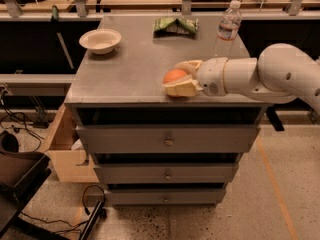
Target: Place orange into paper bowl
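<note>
The orange (174, 76) sits near the front edge of the grey cabinet top (135, 64), between the two pale fingers (180, 88) of my gripper (176, 77). The fingers stand on either side of the orange, touching or nearly touching it. The white arm reaches in from the right. The off-white paper bowl (100, 40) stands empty at the far left corner of the top, well apart from the orange.
A clear water bottle (227, 28) stands at the back right. A green snack bag (175, 25) lies at the back middle. Drawers (167, 139) are below the top. A cardboard box (65, 149) sits on the floor at the left.
</note>
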Available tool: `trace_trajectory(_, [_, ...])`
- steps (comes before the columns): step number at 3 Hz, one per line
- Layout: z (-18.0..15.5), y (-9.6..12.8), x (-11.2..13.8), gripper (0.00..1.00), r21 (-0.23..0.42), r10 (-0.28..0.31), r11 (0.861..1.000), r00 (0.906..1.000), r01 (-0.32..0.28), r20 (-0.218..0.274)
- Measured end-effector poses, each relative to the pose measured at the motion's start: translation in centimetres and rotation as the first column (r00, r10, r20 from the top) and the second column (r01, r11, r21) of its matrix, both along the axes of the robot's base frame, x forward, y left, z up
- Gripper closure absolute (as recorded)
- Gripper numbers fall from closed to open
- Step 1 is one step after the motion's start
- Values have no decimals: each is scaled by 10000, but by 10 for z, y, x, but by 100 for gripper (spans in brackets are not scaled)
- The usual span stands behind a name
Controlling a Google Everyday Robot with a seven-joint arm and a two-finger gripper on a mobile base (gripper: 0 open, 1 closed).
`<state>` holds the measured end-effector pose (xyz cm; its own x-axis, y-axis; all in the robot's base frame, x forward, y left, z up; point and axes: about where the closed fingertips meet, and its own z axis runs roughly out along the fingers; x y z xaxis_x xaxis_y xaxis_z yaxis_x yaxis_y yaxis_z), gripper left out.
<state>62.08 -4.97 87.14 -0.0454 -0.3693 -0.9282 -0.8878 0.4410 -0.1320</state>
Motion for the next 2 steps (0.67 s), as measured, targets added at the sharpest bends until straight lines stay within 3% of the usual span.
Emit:
trace_trajectory(1, [0, 2, 0, 7, 1, 41, 10000, 10000, -41, 0])
trace_trajectory(2, [0, 5, -1, 0, 3, 80, 10000, 10000, -79, -7])
